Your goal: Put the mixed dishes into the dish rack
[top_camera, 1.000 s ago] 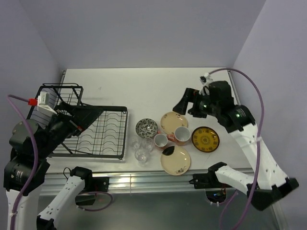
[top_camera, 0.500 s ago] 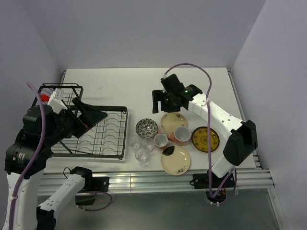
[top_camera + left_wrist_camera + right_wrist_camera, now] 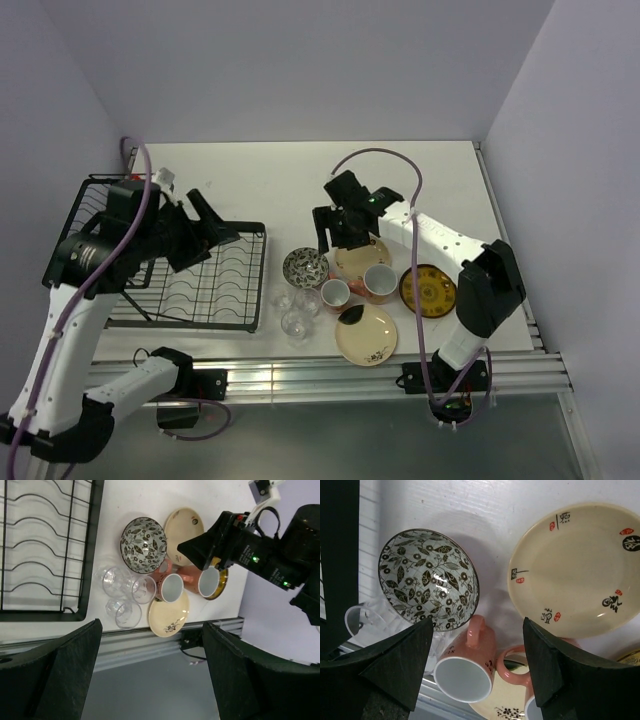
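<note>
Black-jawed and spread wide, the right gripper hovered over the patterned bowl and a pink mug; the left gripper, equally spread, hung above the dish rack; plates and glasses sat clustered on the table just beside the rack.

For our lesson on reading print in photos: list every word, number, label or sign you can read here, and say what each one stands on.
Cream plate: black brush-style characters and small red seal-like marks round its inside, none clear enough to read.
Patterned bowl: leaf and flower decoration only, no writing.
Nothing else in any view shows text that can be read.
</note>
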Controlling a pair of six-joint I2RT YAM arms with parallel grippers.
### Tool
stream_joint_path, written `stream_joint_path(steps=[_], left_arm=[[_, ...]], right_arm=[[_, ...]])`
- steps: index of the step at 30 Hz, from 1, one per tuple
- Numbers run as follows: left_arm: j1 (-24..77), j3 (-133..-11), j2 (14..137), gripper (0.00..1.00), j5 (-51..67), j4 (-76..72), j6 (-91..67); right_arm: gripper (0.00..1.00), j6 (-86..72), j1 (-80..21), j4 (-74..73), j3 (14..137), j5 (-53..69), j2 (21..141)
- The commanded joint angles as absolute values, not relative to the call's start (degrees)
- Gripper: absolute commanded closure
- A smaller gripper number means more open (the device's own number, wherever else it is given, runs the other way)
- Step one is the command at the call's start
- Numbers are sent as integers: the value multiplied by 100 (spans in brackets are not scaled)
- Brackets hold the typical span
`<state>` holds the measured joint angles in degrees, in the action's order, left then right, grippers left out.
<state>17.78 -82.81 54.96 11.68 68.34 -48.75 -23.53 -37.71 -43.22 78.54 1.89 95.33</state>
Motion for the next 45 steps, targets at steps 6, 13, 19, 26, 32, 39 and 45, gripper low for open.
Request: stream_joint_path(steps=[6, 13, 19, 26, 32, 39, 45], left_arm=[[3401, -9474, 7108, 10, -474, 6425, -4773], [4095, -8791, 7962, 21, -860, 5274, -3982], [4140, -8027, 8393, 22, -1195, 4328, -3306], [4140, -7453, 8946, 27, -765, 3350, -2348], [4087, -7585, 9666, 45, -273, 3085, -1926], [3894, -7383, 9905, 46, -62, 2839, -1802], [3771, -7278, 10116, 46, -44, 2699, -1538]], right_arm=[[20, -2592, -3779, -4315, 7366, -290, 8096], [19, -2918, -3718, -4834, 6848, -299, 6341], [19, -3129, -3691, -5238, 6558, -185, 5083], [19, -3340, -3683, -5589, 6267, -140, 4377], [19, -3235, -3683, -5835, 6495, -290, 4263], [19, -3050, -3674, -5994, 6680, -492, 4184], [19, -2945, -3674, -6003, 6644, -431, 4175]])
